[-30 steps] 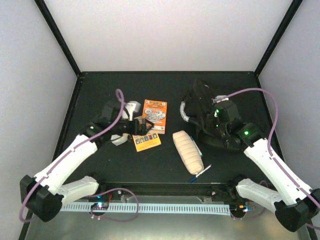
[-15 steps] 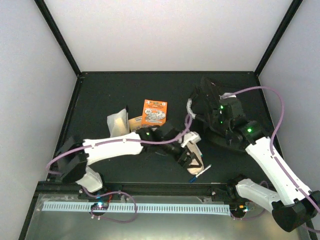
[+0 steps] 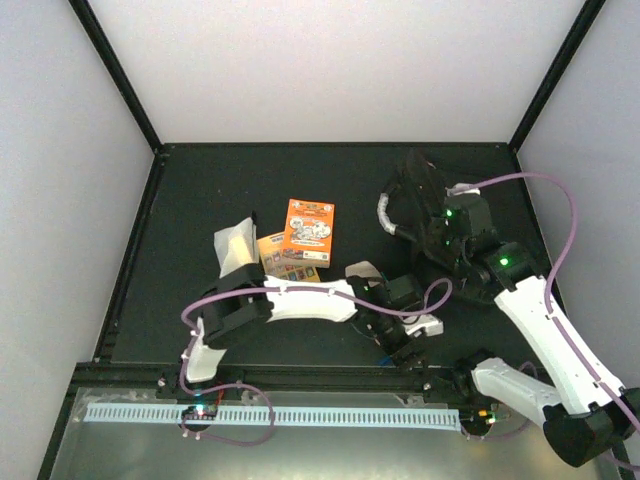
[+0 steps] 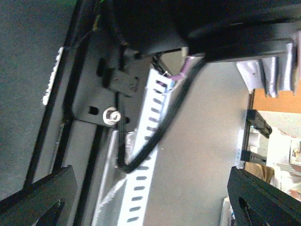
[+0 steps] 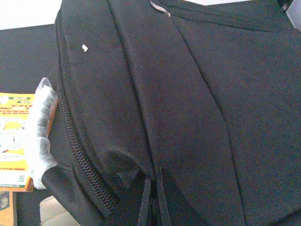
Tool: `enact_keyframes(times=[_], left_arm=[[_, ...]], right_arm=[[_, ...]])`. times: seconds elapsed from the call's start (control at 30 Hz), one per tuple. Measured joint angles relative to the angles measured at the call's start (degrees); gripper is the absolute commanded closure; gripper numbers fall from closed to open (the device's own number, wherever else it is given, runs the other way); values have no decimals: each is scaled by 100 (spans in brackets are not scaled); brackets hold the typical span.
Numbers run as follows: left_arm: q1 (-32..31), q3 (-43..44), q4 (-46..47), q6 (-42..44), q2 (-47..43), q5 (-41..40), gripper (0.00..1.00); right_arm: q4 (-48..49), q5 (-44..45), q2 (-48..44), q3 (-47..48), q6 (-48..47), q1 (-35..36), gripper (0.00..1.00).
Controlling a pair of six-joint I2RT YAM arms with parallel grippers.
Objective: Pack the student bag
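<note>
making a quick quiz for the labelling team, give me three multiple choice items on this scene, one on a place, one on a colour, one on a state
1. Where on the table does the student bag sit?
A. near left corner
B. far right part
C. middle of the near edge

2. What is the main colour of the card pack at mid-table?
A. orange
B. blue
C. green

3. How does the left gripper stand?
A. shut on a pen
B. shut on the card pack
C. open, nothing between its fingers

Key:
1 B, the top view shows the black bag far back on the right.
2 A, its face is plainly orange.
3 C, the left wrist view shows both fingers wide apart with a bare gap between them.
</note>
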Motion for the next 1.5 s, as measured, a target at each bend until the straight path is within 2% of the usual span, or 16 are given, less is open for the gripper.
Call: enact_keyframes(times=[0.23,0.4,0.53,0.87,1.03,1.07,1.3,1.5], left_arm=[[61,407,-474,-33,706,9,8],[267,476,-688,-133,708,-549,7],[697,262,-595,-289,616,-1012,6],[2173,-372,-616,-367,33,-2072,4],[3010,-468,-820,-236,-155,-2586,1],[3348,-487,-929,-162,-315,-2865,1],[3738,-861,-942,92,-962,-2944,2],[3748,-1231,-909,317,-1956,-2577,2]], right_arm=[[-20,13,-61,0,0,-26,98],[-33,20,-81,0,0,-28,98],[-37,20,-81,0,0,-31,98],[-48,17,-81,0,0,-33,98],[-50,2,-81,0,-2,-52,98],[-50,0,-81,0,-2,-52,98],[-48,-221,-13,-15,-4,-59,98],[157,-1154,4,-374,-118,-68,98]])
